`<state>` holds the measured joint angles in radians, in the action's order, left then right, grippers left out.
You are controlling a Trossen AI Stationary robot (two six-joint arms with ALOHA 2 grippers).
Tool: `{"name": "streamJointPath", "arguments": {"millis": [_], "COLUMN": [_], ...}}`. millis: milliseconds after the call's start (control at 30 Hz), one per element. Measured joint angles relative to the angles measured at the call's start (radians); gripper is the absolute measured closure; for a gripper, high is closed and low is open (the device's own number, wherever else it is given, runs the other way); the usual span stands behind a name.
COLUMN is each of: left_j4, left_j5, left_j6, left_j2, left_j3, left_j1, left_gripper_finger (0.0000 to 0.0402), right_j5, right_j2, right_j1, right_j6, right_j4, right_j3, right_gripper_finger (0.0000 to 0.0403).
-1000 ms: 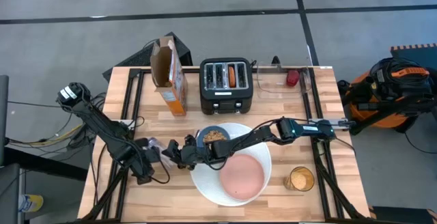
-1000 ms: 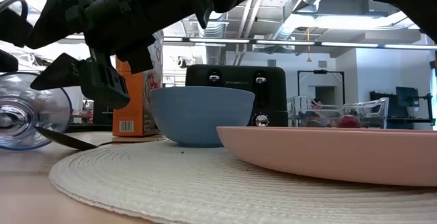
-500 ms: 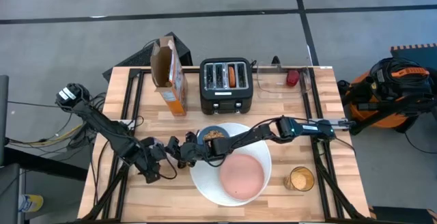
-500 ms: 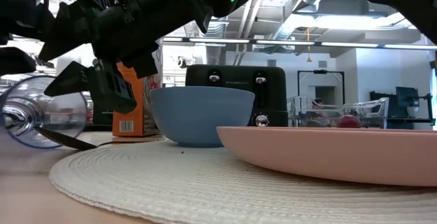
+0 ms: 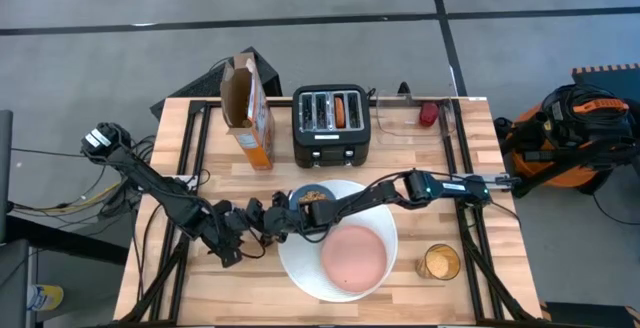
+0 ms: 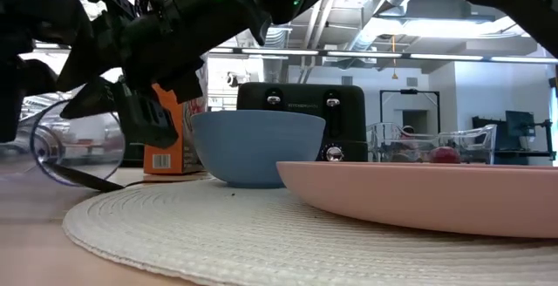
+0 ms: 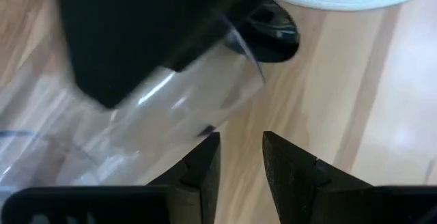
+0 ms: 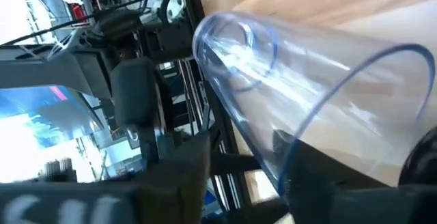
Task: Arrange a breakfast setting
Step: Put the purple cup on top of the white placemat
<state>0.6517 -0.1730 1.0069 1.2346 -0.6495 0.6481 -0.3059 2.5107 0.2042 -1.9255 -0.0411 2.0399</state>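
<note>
Showing a tumbler hand-over just left of the plate (image 5: 300, 273): the clear, smooth-walled tumbler (image 6: 74, 151) lies on its side, mouth toward the plate, with both claws crowded round it on the bench (image 5: 480, 268). The right claw (image 5: 262, 226) reaches across the plate and, in its wrist view, has one dark finger inside the tumbler's mouth and one outside, pinching the wall. The left claw (image 5: 232, 246) sits just beside it; its own wrist view shows its fingers nearly closed on nothing, with the tumbler (image 7: 171, 108) beyond the tips. To do the step well, judged from this, one claw should keep a firm pinch on the thin rim while turning the tumbler upright, slowly, since the slick cylinder would roll or slip if released on its side; the other claw should stay out of the swing. The round white plate, woven in texture like a mat in the low view, carries a smooth blue bowl (image 5: 312, 199) of brown cereal and a flat pink saucer (image 5: 353, 255). A dark spoon (image 6: 83, 179) lies under the tumbler on the pale wood planks. Behind stand the orange cardboard box (image 5: 248, 111) and black toaster (image 5: 333, 121) holding one round toast (image 5: 341, 111); an amber glass (image 5: 438, 262) stands right of the plate.
</note>
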Motion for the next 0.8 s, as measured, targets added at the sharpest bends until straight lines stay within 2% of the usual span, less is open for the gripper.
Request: {"name": "streamJointPath", "arguments": {"millis": [267, 400, 500, 633, 800], "left_j4": [0.009, 0.026, 0.05, 0.103, 0.157], "left_j5": [0.091, 0.122, 0.123, 0.121, 0.127], "left_j6": [0.001, 0.002, 0.002, -0.003, -0.006], "left_j2": [0.0, -0.007, -0.02, -0.047, -0.123], "left_j3": [0.0, -0.008, -0.031, -0.064, -0.092], "left_j1": [0.003, 0.016, 0.025, 0.029, 0.03], "left_gripper_finger": [0.0301, 0.0301, 0.0301, 0.0301, 0.0301], "right_j5": [-0.004, -0.015, -0.014, -0.008, 0.031], "right_j2": [0.0, -0.002, -0.002, -0.002, -0.001], "right_j1": [0.001, 0.001, 0.0, -0.004, -0.004], "right_j6": [0.026, 0.069, 0.092, 0.102, 0.125], "right_j4": [-0.011, -0.058, -0.085, -0.089, -0.119], "right_j3": [0.001, 0.003, 0.003, 0.003, 0.001], "right_gripper_finger": [0.0337, 0.0382, 0.039, 0.0381, 0.0385]}}
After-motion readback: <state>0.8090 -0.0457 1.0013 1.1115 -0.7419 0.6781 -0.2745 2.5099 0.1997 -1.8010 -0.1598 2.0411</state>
